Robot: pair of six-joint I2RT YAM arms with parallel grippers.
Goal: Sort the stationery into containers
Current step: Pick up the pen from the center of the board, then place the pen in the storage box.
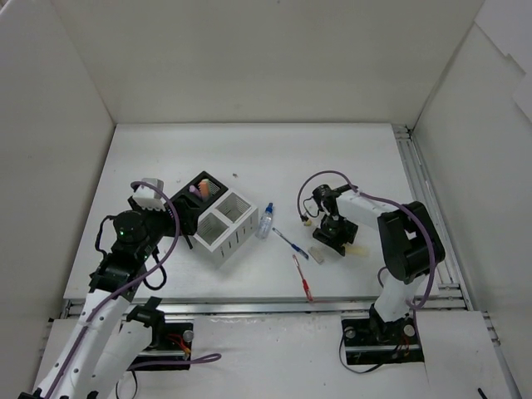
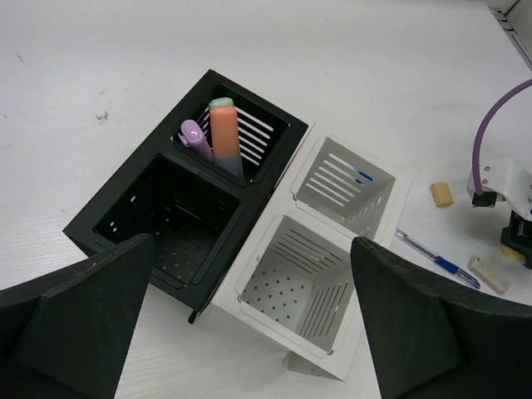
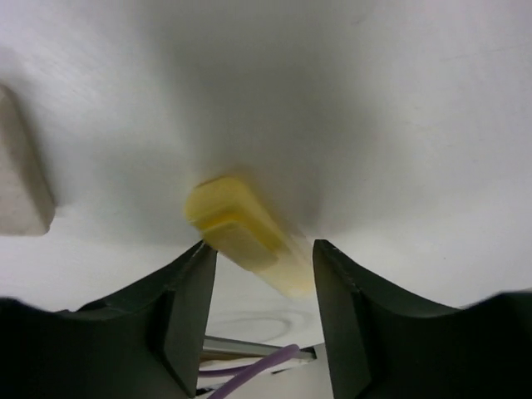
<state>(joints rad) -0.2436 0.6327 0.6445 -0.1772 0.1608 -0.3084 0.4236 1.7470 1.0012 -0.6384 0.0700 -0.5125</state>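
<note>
Yellow plastic highlighter (image 3: 249, 241) lies on the white tabletop (image 3: 332, 83), straddled by the right gripper (image 3: 259, 249) for a pick; whether its fingers (image 3: 187, 307) pinch yet, I cannot tell. Left gripper (image 2: 251, 245) hangs spread, empty, above the black compartmented box (image 2: 133, 179) and white slatted box (image 2: 332, 174).

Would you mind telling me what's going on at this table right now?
Two arms are sorting stationery into boxes. The right pincer is down over a yellow highlighter lying on the table, jaws either side of it, not visibly gripping. The left pincer hangs open and empty above the black box and white box. The black box holds an orange highlighter and a purple highlighter; the white box looks empty. A bottle, blue pen, red pen and erasers lie loose.
</note>
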